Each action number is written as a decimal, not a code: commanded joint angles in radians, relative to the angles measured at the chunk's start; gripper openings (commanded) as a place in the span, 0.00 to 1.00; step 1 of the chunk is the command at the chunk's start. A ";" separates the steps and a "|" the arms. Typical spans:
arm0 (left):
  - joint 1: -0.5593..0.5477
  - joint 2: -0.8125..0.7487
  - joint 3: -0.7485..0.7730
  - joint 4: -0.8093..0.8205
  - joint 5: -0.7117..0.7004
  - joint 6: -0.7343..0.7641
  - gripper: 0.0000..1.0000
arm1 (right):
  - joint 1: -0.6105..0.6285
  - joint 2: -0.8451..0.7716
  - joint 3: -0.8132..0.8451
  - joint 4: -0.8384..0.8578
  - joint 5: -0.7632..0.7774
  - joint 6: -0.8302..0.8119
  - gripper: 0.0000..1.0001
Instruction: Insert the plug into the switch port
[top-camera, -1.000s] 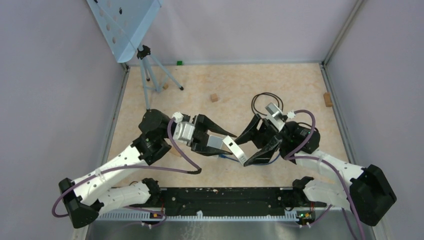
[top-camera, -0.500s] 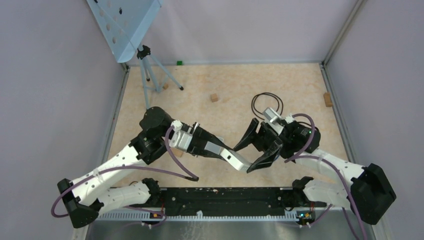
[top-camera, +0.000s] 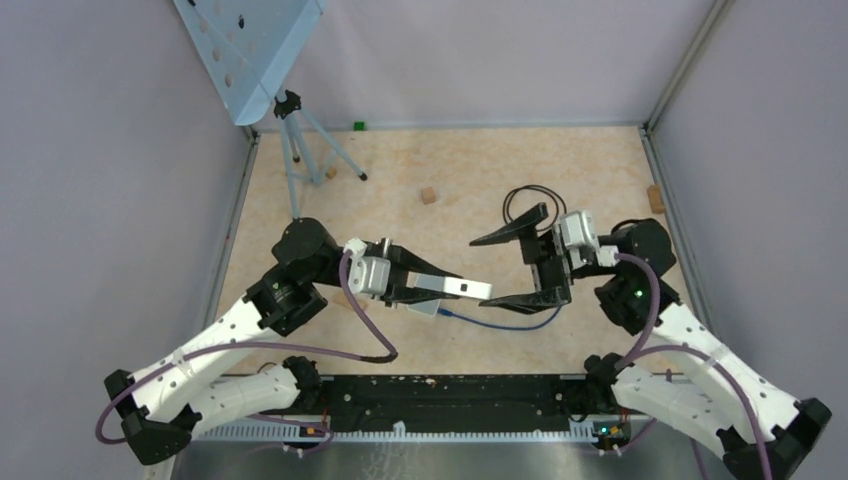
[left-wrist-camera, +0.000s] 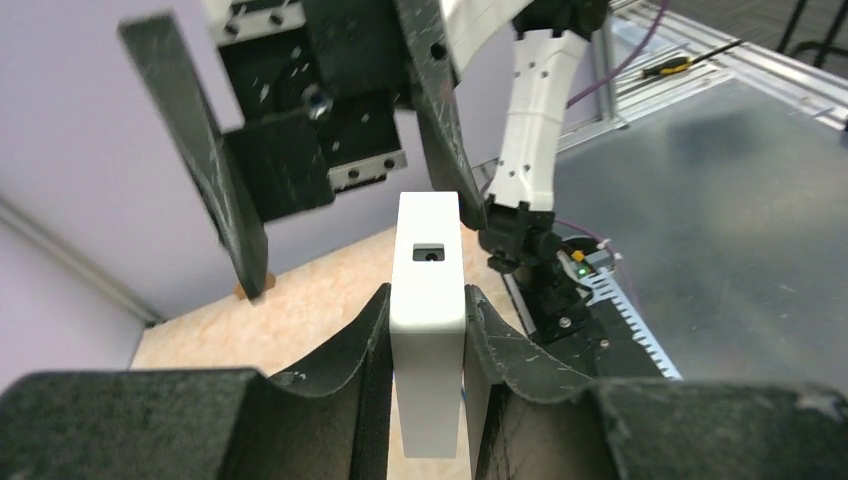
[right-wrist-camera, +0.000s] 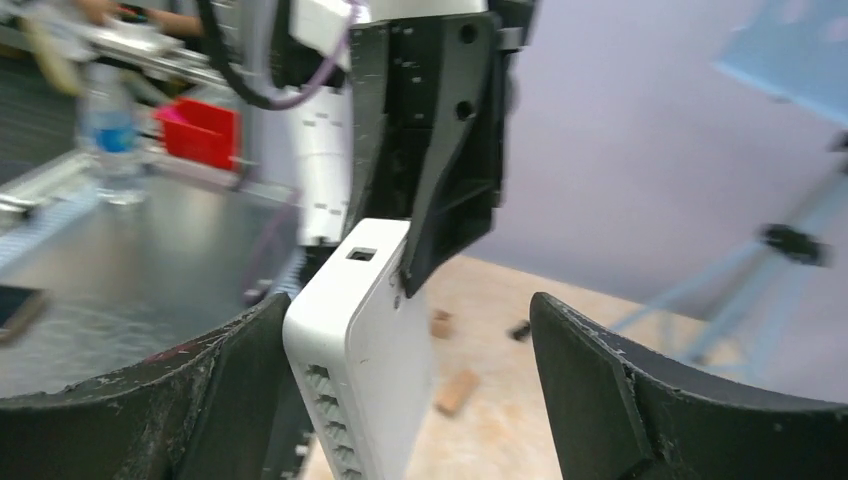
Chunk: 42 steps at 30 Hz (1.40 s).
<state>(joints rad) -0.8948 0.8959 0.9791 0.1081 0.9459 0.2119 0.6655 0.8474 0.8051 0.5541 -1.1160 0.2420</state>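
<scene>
Preparation stage, I judge: left gripper (left-wrist-camera: 428, 300) clamped on the white switch (left-wrist-camera: 428, 330), held above the table (top-camera: 450, 160). Right gripper (top-camera: 480, 271) spread wide, empty, at the switch's far end. Plug (top-camera: 443, 313) lies on the table below, ungrasped; the right must collect it. Wooden blocks (top-camera: 428, 195) and a tripod (top-camera: 300, 140) stand by; walls lilac.

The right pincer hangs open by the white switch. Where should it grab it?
Probably the free end of the switch beyond the left pincer, approached end-on by the right pincer, closing on the flat white faces: they are parallel, and that leaves the port row uncovered.
</scene>
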 joint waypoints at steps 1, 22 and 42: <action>-0.003 -0.027 -0.031 -0.041 -0.107 0.042 0.00 | -0.006 -0.112 0.062 -0.508 0.314 -0.509 0.85; 0.263 0.635 0.010 -0.038 -0.110 -0.151 0.00 | -0.007 -0.250 -0.053 -0.835 1.157 0.005 0.76; 0.349 1.120 0.404 -0.335 -0.236 0.046 0.63 | -0.032 -0.016 -0.079 -1.224 1.489 0.396 0.80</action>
<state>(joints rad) -0.5632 2.0132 1.4227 -0.2264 0.8398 0.2455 0.6636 0.7258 0.6632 -0.5678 0.2886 0.5728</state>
